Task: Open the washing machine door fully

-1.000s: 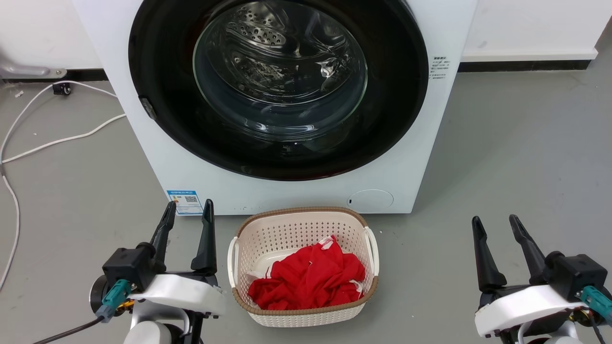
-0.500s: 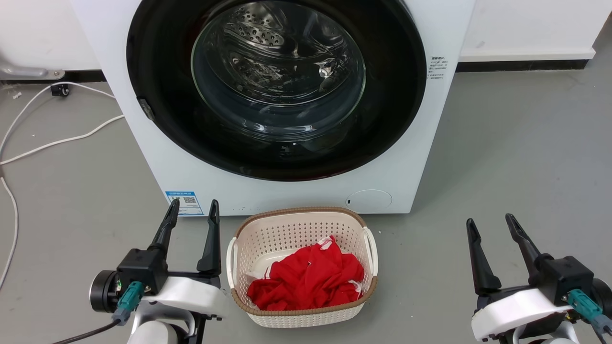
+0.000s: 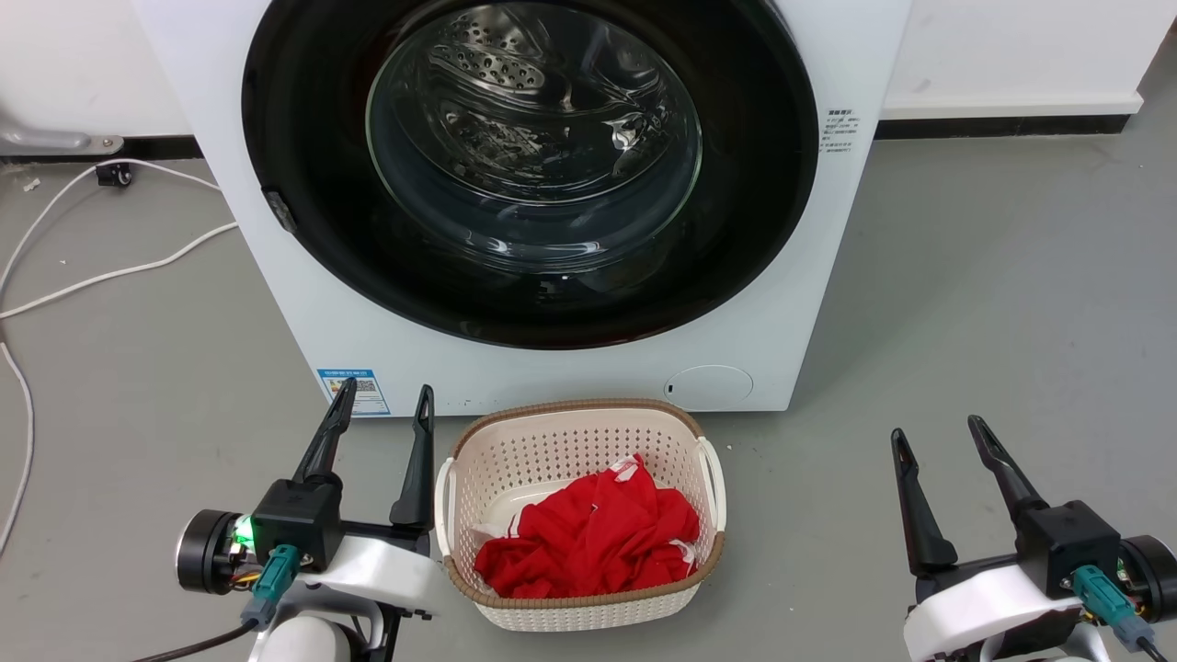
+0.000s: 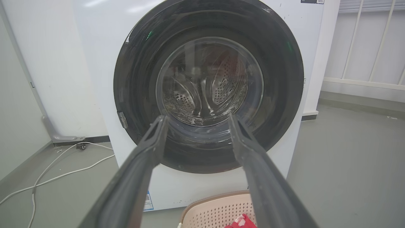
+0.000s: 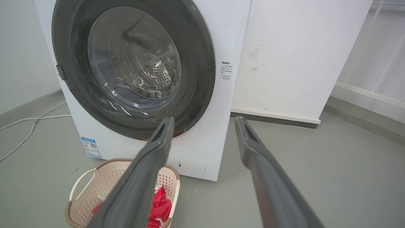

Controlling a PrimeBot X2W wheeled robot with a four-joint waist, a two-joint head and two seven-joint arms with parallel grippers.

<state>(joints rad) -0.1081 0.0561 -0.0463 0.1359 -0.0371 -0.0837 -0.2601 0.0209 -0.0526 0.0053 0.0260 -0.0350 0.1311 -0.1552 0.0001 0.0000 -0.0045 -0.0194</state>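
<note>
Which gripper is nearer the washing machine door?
Left. The left gripper points at the washing machine door from below its left part; the right gripper is out past the machine's right side.

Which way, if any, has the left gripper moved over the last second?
Yes. Against the blue label, the left gripper has shifted rightward in the head view, toward the basket.

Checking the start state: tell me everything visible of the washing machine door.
The washing machine door is a round glossy black disc with a bulging clear glass bowl at its centre, showing the steel drum behind. It sits shut, flush with the white front; a small grey tab marks its left edge. Nothing touches it.
</note>
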